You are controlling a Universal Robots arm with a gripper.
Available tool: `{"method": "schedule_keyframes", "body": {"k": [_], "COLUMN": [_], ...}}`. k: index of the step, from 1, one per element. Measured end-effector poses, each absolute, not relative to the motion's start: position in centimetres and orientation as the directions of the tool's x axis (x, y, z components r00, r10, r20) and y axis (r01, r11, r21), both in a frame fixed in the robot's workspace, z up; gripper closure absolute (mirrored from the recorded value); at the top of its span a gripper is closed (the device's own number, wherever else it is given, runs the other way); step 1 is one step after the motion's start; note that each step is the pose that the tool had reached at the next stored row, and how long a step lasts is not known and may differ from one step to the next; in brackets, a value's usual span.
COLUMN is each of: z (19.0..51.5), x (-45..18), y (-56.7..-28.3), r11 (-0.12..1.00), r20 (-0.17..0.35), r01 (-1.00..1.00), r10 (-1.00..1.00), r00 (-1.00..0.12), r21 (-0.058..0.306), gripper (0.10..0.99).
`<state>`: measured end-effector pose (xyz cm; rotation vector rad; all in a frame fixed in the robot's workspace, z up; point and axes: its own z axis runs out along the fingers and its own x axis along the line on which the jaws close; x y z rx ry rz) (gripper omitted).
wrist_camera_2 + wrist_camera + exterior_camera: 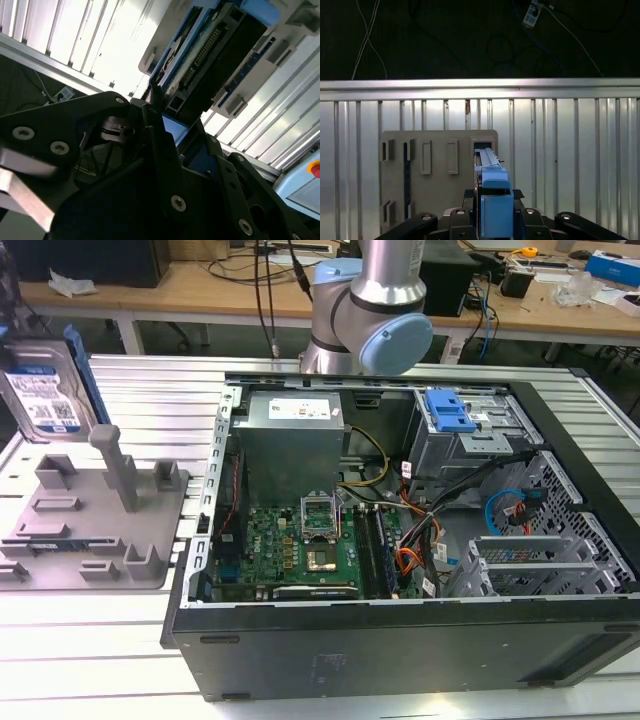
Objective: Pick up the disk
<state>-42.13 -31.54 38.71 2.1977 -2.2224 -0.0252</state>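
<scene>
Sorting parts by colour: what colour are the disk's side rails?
Blue, clearest in the exterior view on the disk.

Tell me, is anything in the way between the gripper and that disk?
Nothing visible is. In the first wrist view the disk sits edge-on right at the gripper, with the grey tray beyond it.

No legible text anywhere. Blue-and-white label on disk (42, 400) and white sticker on power supply (293, 412) carry print too small to make out.
</scene>
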Motion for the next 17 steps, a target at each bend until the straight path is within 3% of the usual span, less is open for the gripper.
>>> {"method": "schedule_keyframes", "body": {"k": [12, 17], "z": [49.0, 49.5], "x": [-41.8, -41.8], "y": [-31.9, -31.9], "r11": [0.011, 0.011], "r20": [0.0, -0.001], "r01": [-1.0, -1.0], "r10": [-1.0, -1.0], "r00": [-0.011, -0.011], "r21": [0.023, 0.023], "gripper": [0.722, 0.722]}}
